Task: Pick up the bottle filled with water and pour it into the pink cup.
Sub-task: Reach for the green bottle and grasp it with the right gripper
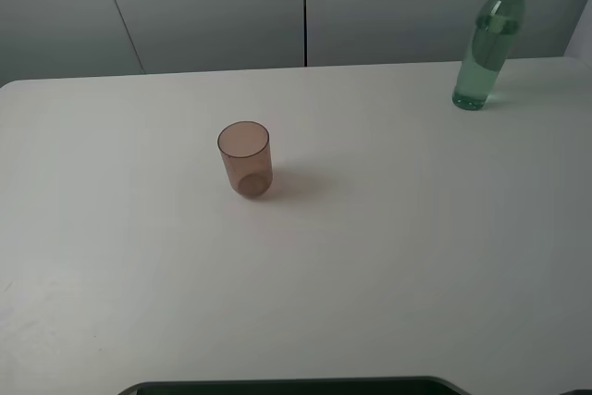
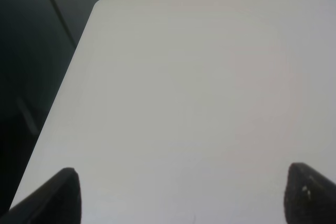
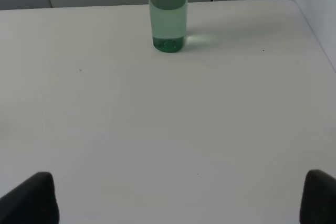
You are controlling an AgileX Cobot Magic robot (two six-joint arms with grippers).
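Observation:
The green-tinted bottle (image 1: 488, 43) stands upright at the table's far right, uncapped, with water in it. Its lower part also shows in the right wrist view (image 3: 168, 17), well ahead of my right gripper (image 3: 181, 198), whose fingers are wide apart and empty. The pink cup (image 1: 245, 158) stands upright left of the table's middle and looks empty. My left gripper (image 2: 181, 195) is open and empty over bare table near the left edge. Neither gripper shows in the exterior high view.
The white table (image 1: 388, 256) fills the exterior high view, with grey wall panels (image 1: 213, 6) behind it. The table's left edge and rounded far corner (image 2: 97, 6) show in the left wrist view. A dark base edge (image 1: 296, 386) lies at the front.

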